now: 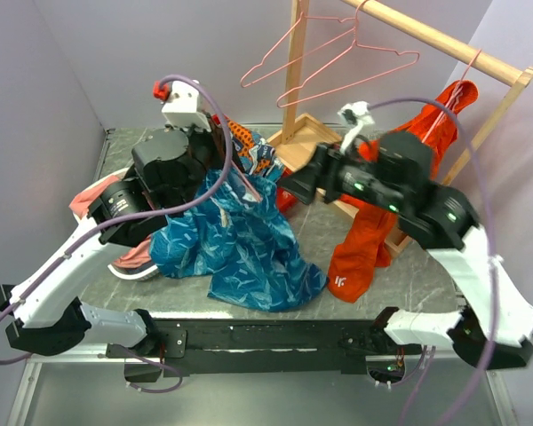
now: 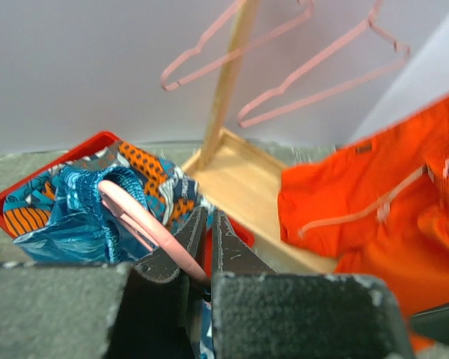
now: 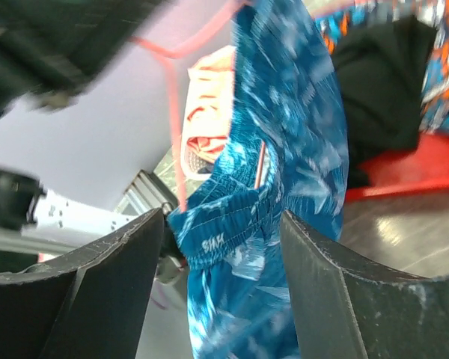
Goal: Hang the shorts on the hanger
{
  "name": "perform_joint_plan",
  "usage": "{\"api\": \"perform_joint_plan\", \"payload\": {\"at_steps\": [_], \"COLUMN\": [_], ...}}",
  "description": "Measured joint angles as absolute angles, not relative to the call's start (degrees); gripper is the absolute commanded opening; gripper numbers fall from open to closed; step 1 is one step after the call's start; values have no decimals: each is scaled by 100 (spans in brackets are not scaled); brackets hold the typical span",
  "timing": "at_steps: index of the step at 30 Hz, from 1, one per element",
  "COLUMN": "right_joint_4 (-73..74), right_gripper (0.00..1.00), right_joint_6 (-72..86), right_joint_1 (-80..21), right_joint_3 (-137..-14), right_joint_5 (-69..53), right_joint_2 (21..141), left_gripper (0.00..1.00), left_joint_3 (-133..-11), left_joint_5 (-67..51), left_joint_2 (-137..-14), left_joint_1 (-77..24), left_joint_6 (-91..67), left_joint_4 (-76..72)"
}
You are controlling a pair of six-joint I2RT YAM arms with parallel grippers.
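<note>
Grey stone-look table fills the top view, and most of the shorts lie heaped on it just left of centre, trailing toward 6 o'clock. Their upper part is lifted toward 11 o'clock, where the left gripper is pressed together on the pink hanger. The right gripper reaches in from 3 o'clock with its fingers spread on either side of the waistband, gripping nothing as far as I can tell.

I judge the task about midway. The hanger is in hand and one end is buried in the fabric, but the shorts are not yet draped evenly and still have to clear the table.

Only the left wrist view shows the wire pinched between the fingers and running into the cloth, with a red tray of patterned cloth behind. Only the right wrist view shows the waistband hanging between the open fingers. Farther off at 1 o'clock, the top view shows the wooden rail, two spare hangers and an orange garment.
</note>
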State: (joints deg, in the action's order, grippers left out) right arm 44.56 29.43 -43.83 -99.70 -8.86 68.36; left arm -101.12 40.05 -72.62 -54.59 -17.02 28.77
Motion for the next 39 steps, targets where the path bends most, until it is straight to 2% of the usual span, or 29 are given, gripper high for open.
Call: {"api": "perform_joint_plan", "payload": {"at_steps": [7, 16, 22, 39], "right_joint_4": [4650, 5594, 5970, 6016], "right_gripper": [74, 85, 85, 82], "right_joint_6": [1944, 1643, 1616, 1732], "right_joint_1": [-4523, -5612, -5865, -6372], "right_joint_3": [-9843, -9876, -9526, -8917], "right_joint_5": [-1004, 351, 827, 1140], "right_joint_2": [6237, 6611, 6879, 6696], "left_gripper": [1, 1, 1, 1], "left_joint_3": [-10261, -10318, -10322, -10447], "left_joint_5": [3868, 4060, 4152, 4206], "left_joint_2": [-7472, -7891, -7946, -8213], "left_joint_1": [-5728, -5892, -5959, -6023], "left_joint_6": [-1614, -1623, -1638, -1769], "left_joint_4": [3448, 3616, 3634, 3649]}}
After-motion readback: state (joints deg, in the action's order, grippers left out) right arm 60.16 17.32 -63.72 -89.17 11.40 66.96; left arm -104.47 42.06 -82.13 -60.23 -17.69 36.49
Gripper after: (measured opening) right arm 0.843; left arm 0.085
